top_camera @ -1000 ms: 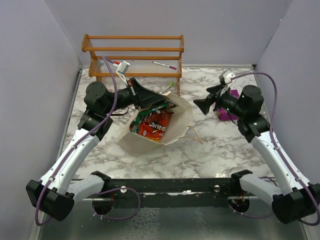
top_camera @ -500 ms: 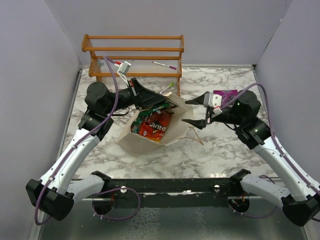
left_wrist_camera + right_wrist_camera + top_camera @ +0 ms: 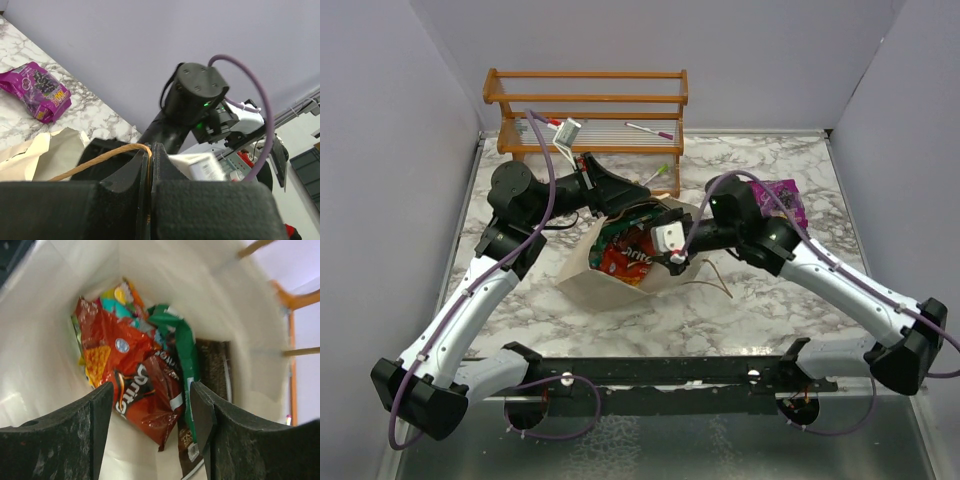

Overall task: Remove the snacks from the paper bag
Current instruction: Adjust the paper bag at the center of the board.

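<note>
The cream paper bag (image 3: 582,285) lay on the marble table (image 3: 770,300), its mouth propped open; all places here are given from that bag. At its upper rim the left gripper (image 3: 151,150) was clamped tight on the tan string handle (image 3: 100,159), holding the mouth up. The right gripper (image 3: 152,390) was at the mouth, pointing inside, its jaws partly apart and gripping nothing. Directly below it inside the bag lay a red Doritos packet (image 3: 135,385); beside that were a green packet (image 3: 182,347) and a dark brown packet (image 3: 212,365); deeper in were teal and yellow packets (image 3: 112,297). Only one snack, a purple packet (image 3: 782,197), lay outside, to the right of the bag; beyond the bag stood a wooden rack (image 3: 585,110). The task looked barely begun; most snacks remained inside, the red one likely next.
</note>
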{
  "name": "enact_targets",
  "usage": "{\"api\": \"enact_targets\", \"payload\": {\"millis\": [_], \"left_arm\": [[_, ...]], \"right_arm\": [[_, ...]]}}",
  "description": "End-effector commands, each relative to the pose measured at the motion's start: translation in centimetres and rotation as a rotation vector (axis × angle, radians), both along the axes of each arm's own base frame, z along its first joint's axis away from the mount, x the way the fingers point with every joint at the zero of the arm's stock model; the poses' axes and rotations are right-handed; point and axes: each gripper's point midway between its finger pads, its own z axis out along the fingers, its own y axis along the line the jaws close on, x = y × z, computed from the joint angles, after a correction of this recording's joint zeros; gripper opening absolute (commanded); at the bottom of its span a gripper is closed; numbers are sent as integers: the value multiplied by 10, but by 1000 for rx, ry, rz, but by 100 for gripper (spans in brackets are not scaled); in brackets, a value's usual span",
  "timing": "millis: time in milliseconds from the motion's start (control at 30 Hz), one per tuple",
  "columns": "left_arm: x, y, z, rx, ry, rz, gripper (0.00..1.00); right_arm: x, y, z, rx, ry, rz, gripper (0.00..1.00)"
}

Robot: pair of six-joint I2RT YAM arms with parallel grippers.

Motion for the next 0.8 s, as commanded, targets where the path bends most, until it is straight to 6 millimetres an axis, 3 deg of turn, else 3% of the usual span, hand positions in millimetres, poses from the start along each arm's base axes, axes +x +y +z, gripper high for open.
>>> {"api": "enact_targets", "payload": {"millis": [0, 133, 400, 767], "left_arm": [[-10, 1, 24, -31, -94, -14, 0], [-10, 1, 22, -22, -89, -12, 0], [-10, 1, 20, -14, -87, -10, 0], [-12, 3, 31, -27, -103, -1, 0]], "right_arm": [[29, -3, -35, -164, -101, -76, 60], [44, 2, -49, -184, -140, -104, 55], [63, 13, -48, -124, -230, -144, 52], [91, 29, -58, -93, -314, -186, 54]]}}
